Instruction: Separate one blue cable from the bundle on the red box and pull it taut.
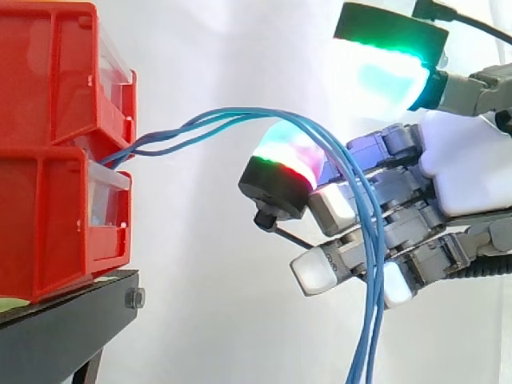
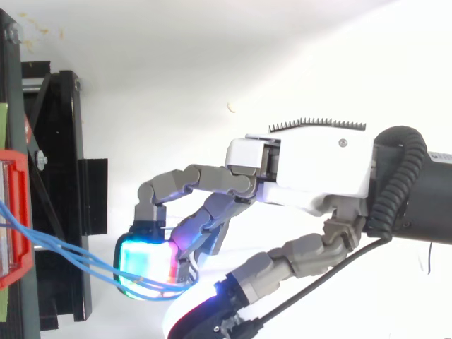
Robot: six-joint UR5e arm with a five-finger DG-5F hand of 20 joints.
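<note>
A bundle of thin blue cables (image 1: 232,122) comes out between the two stacked red bins (image 1: 48,88) at the left. It arches to the right over one bent finger of my hand (image 1: 468,164) and hangs straight down past the lower curled fingers. The strands fan slightly apart over that finger's glowing pad (image 1: 290,154). My thumb's green-cyan pad (image 1: 384,76) is raised above the cables, clear of them. In the top view the cables (image 2: 70,256) run from the bin's edge (image 2: 18,212) to the hooked fingertip (image 2: 145,265) of the hand (image 2: 318,166).
The bins rest on a black stand (image 1: 56,328) at the left, with a white curtain behind. Open air separates the bins from my fingers. The arm enters from the right.
</note>
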